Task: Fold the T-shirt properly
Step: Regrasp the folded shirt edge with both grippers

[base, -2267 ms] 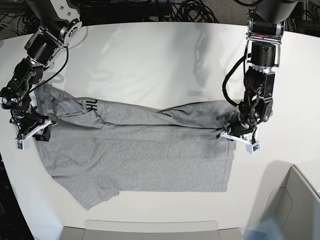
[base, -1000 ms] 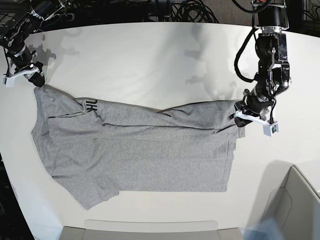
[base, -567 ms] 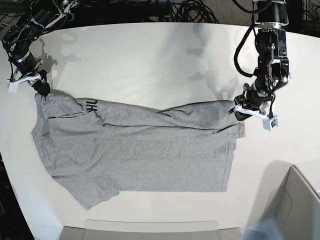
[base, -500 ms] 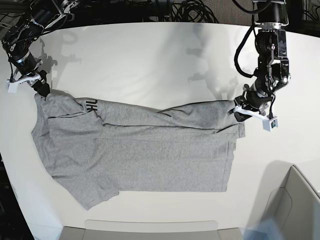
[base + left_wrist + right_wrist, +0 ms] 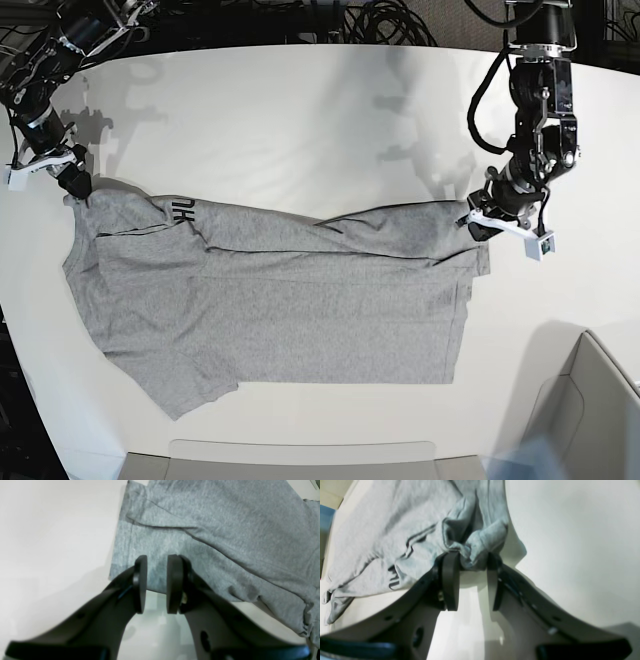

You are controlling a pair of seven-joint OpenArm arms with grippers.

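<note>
T-shirt flat; right claw open over bunched corner; left claw slightly parted, empty.

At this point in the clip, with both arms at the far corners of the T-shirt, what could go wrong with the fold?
1. The left pincer has its pads over the T-shirt hem with an open gap, so it may close on one layer only or miss.
2. The right pincer is open over a small bunched wad at the corner; it could slip out when lifted.
3. The far edge is already creased over the black lettering, so the fold may end uneven.
</note>
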